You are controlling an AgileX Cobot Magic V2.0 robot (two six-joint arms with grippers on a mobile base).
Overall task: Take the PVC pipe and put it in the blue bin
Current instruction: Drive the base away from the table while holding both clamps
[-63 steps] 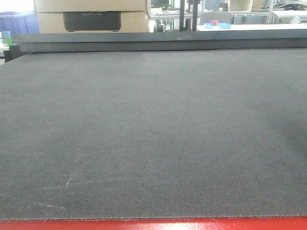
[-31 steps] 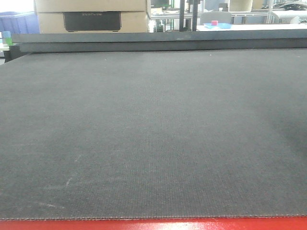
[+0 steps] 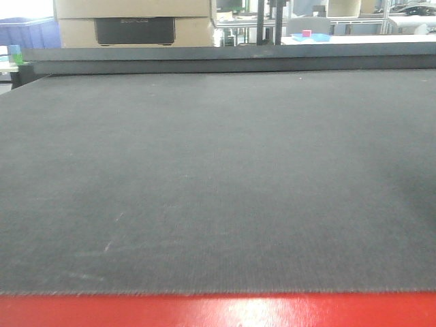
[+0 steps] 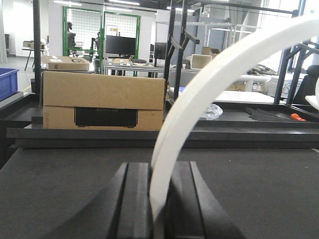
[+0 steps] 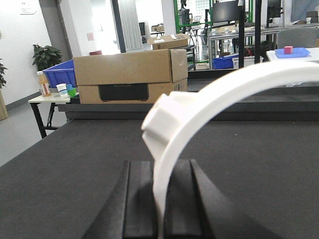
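In the left wrist view a white curved PVC pipe (image 4: 209, 74) arcs up and to the right out of my left gripper (image 4: 158, 172), whose black fingers (image 4: 137, 199) are shut on its rim. In the right wrist view my right gripper (image 5: 159, 167) is shut in the same way on a white PVC pipe piece (image 5: 199, 99) with a ribbed collar. A blue bin (image 5: 59, 74) stands beyond the table's far left corner, beside the cardboard box; its edge shows as the blue bin (image 4: 7, 82) and the blue bin (image 3: 27, 30). Neither gripper appears in the front view.
A dark grey mat (image 3: 218, 170) covers the table, with a red front edge (image 3: 218, 312). A cardboard box (image 3: 133, 24) sits behind the raised back rail (image 3: 225, 58). Bottles and cups (image 5: 57, 87) stand on a small side table at the left. A second blue bin (image 5: 227, 62) is further back.
The front view has shifted slightly: the red front edge shows wider and the cardboard box sits a little further right in the picture.
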